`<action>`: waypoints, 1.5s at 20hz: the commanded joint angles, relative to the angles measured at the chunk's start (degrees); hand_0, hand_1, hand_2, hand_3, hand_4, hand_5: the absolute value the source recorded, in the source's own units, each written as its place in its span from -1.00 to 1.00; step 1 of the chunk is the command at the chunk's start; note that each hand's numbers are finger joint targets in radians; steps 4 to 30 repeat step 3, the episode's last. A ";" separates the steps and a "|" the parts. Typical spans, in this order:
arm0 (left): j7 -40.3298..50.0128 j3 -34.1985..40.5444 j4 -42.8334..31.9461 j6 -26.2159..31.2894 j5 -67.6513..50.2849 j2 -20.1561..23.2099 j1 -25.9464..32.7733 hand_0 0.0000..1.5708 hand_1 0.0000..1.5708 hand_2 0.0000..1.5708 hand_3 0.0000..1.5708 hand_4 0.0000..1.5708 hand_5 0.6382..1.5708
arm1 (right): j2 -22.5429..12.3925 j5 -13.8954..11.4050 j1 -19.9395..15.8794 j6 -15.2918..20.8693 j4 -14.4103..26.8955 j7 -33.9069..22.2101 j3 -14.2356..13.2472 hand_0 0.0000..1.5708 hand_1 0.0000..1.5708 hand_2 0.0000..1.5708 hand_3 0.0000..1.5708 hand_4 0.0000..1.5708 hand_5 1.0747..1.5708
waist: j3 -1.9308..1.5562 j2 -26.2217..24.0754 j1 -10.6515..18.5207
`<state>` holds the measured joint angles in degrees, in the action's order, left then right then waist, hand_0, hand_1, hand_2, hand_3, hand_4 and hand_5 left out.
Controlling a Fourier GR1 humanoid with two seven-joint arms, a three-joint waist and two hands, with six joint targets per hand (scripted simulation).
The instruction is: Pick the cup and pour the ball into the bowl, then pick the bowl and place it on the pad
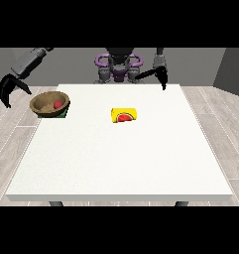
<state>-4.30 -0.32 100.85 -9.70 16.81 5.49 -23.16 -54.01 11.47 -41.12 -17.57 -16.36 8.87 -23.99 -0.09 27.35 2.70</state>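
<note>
Wooden bowl (pixel 50 103) with red ball (pixel 57 104) inside, seated on green pad (pixel 64 113) at nine o'clock, overhanging the white table (pixel 121 158) edge; could be tipped off by any nudge. Yellow cup (pixel 124 115) lying on its side at centre. Hand at the view's left (pixel 8 88) spread wide, holding nothing, off-table. Hand at the view's right (pixel 162 77) at one o'clock, finger state unreadable. Broad free room from three to six o'clock.

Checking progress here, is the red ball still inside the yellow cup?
No, the red ball lies in the wooden bowl, away from the yellow cup.
</note>
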 commanded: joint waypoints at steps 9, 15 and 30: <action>-1.89 -0.06 -8.05 1.17 -1.67 -1.22 1.31 -1.00 -1.00 -1.00 -1.00 -1.00 1.00 | -7.11 2.74 -4.77 -8.35 -1.44 -10.35 -1.38 -1.00 -1.00 -0.76 -0.63 -1.00 0.73 | 0.24 -7.58 -0.30; -1.89 -0.06 -8.05 1.17 -1.67 -1.22 1.31 -1.00 -1.00 -1.00 -1.00 -1.00 1.00 | -7.11 2.74 -4.77 -8.35 -1.44 -10.35 -1.38 -1.00 -1.00 -0.76 -0.63 -1.00 0.73 | 0.24 -7.58 -0.30; -1.89 -0.06 -8.05 1.17 -1.67 -1.22 1.31 -1.00 -1.00 -1.00 -1.00 -1.00 1.00 | -7.11 2.74 -4.77 -8.35 -1.44 -10.35 -1.38 -1.00 -1.00 -0.76 -0.63 -1.00 0.73 | 0.24 -7.58 -0.30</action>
